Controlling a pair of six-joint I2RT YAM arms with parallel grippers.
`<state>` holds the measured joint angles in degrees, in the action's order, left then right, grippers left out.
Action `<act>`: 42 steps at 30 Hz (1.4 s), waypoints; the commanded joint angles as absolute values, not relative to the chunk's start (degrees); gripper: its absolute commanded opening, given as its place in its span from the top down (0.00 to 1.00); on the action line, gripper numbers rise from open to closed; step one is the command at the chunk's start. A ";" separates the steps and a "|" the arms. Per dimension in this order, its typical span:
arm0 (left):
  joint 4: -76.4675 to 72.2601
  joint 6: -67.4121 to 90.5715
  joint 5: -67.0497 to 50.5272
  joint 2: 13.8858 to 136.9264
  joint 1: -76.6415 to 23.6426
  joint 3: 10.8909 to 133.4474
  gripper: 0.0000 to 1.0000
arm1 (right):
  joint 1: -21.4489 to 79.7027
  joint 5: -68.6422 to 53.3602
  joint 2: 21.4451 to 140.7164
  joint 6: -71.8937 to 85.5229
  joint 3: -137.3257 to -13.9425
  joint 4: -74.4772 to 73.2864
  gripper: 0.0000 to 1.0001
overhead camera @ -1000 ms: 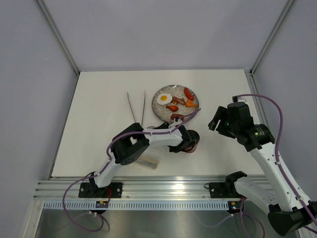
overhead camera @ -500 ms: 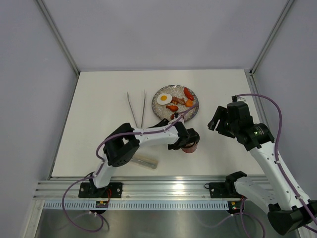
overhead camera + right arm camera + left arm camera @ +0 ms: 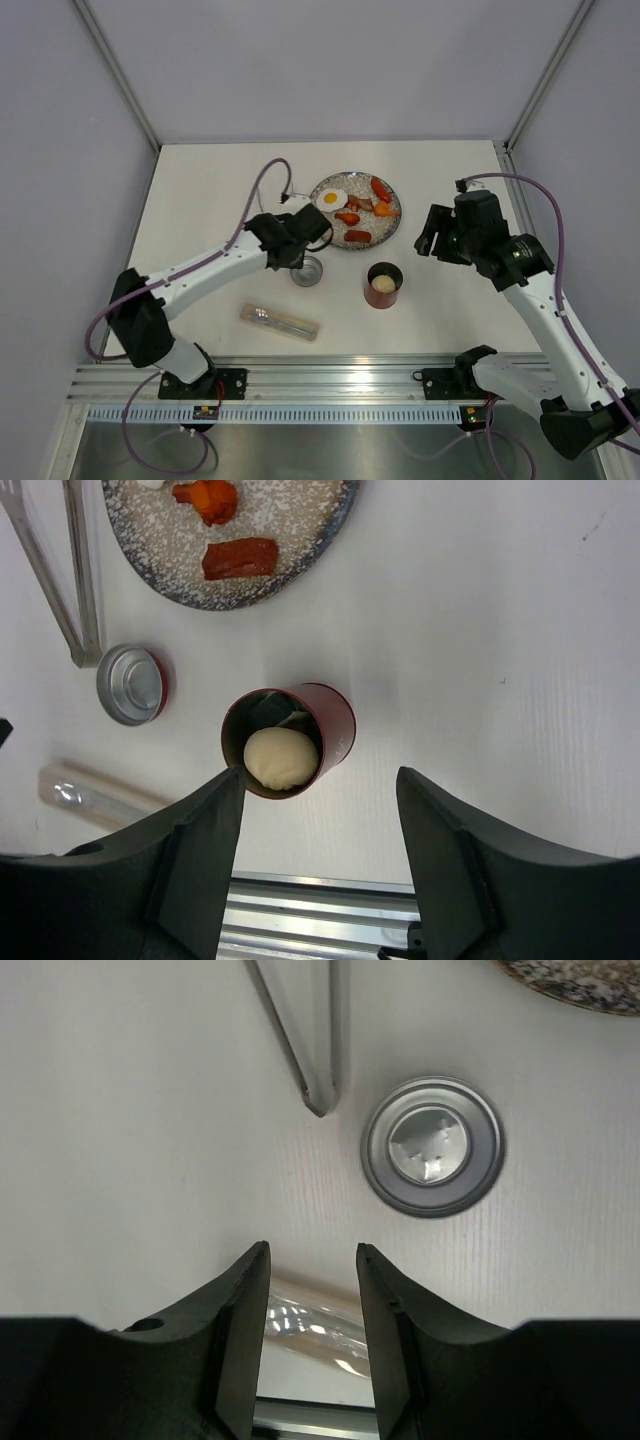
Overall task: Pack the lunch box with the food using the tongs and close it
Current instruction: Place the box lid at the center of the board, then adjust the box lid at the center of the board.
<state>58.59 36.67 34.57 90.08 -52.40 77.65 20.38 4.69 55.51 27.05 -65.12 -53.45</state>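
Note:
The red lunch box stands open near the table's middle with a pale round ball inside. Its lid lies upside down to the left, metal side up. More food, a fried egg, sausages and shrimp, lies on the speckled plate. The tongs lie beyond the lid; in the top view my left arm mostly hides them. My left gripper hovers open and empty beside the lid. My right gripper hangs open to the right of the lunch box, holding nothing.
A clear plastic packet lies near the front edge, left of the lunch box. The metal rail runs along the near side. Frame posts and grey walls close in the table's back and sides.
My left gripper has swung left away from the lunch box, let go of the lid onto the table and widened. The box now stands open. The right arm shifted slightly.

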 commanded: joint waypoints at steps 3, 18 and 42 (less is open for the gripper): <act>47.82 37.27 15.04 79.55 -41.94 67.07 0.57 | 36.33 11.32 62.30 20.84 -74.52 -55.10 0.31; 54.75 33.22 5.80 63.81 -12.93 65.57 0.40 | 64.07 16.00 100.44 14.33 -92.10 -47.03 0.45; 53.79 31.99 3.60 58.45 -10.20 59.41 0.41 | 64.34 17.93 124.98 9.58 -99.76 -39.20 0.50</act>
<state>54.54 32.97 5.02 59.86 -10.55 59.77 64.79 15.62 124.81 10.26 -97.93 -41.85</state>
